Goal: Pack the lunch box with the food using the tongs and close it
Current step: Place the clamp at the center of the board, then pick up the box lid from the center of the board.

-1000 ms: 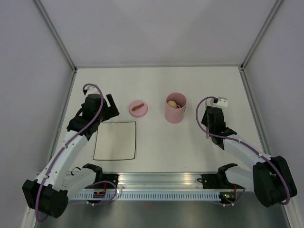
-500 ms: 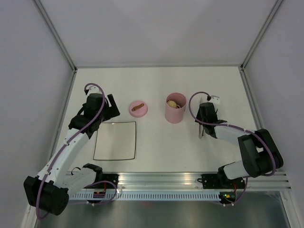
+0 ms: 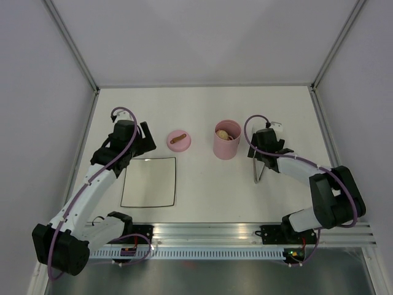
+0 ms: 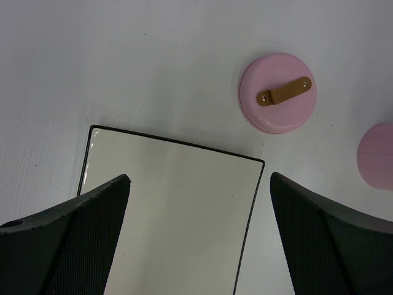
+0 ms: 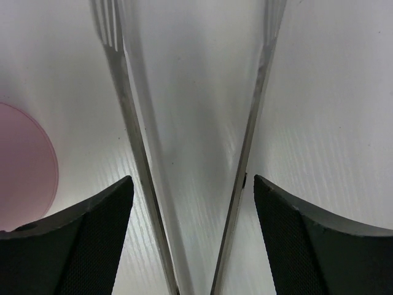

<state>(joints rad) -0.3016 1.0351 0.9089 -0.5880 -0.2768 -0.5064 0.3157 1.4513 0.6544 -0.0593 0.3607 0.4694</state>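
You're between packing and closing, I judge: the plate (image 4: 172, 215) lies bare and food (image 3: 224, 133) shows inside the lunch box (image 3: 226, 147), which stands uncovered. Your right gripper (image 5: 193, 184) stands wide astride the tongs (image 3: 258, 171), which lie on the table (image 3: 202, 104) just right of the box, its pads seemingly just clear of them. Your left gripper (image 4: 199, 178), fully spread and holding nothing, hangs over the plate; next, take the lid (image 4: 278, 92) lying nearby. White matte table, plain grey walls (image 3: 202, 37)
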